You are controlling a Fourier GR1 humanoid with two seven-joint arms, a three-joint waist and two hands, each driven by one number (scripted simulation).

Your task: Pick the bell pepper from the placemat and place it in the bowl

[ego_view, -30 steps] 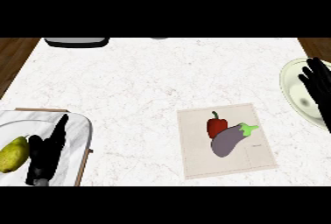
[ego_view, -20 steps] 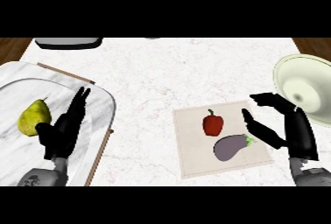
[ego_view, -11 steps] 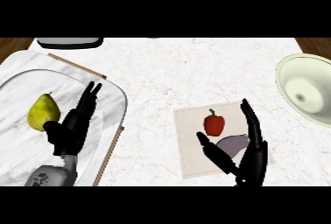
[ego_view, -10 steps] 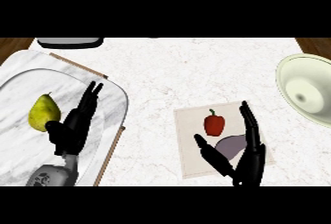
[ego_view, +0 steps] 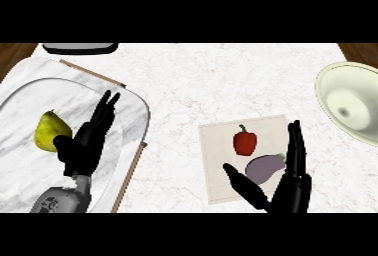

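My counter point(ego_view: 184, 85) is white marble with faint grey veins, evenly lit. Dark wood point(ego_view: 16, 50) shows at the far left and far right corners. A dark appliance point(ego_view: 80, 48) sits at the far-left edge.

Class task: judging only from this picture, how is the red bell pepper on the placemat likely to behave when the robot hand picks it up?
The bell pepper looks rounded and glossy, so it may slip or roll if nudged sideways. It seems small beside the open right robot hand, so probably light. The eggplant lies close below it on the placemat and might get bumped.
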